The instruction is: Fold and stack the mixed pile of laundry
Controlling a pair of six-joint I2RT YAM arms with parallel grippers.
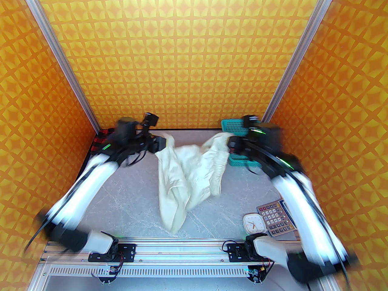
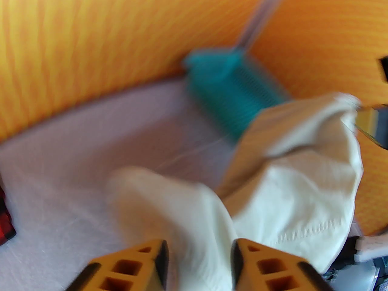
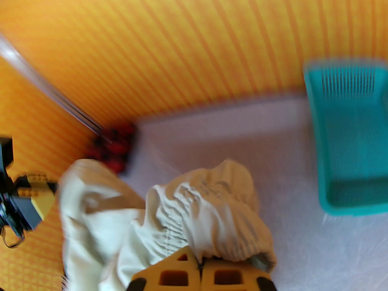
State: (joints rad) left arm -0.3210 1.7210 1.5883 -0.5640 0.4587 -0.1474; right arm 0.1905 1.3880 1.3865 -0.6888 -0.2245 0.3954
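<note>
The cream trousers hang spread between my two grippers above the middle of the table, legs trailing toward the near edge. My left gripper is at their upper left corner. In the left wrist view its fingers stand apart with the cream trousers passing through the gap. My right gripper holds the gathered waistband at the upper right. Its fingers are pressed together under the bunched trousers. The red-and-black checked shirt lies in the far left corner, partly hidden behind the left arm, blurred as shirt.
A teal mesh basket sits at the far right, just behind the right gripper. A calculator and a small white clock lie near the front right. Orange patterned walls enclose the table on three sides.
</note>
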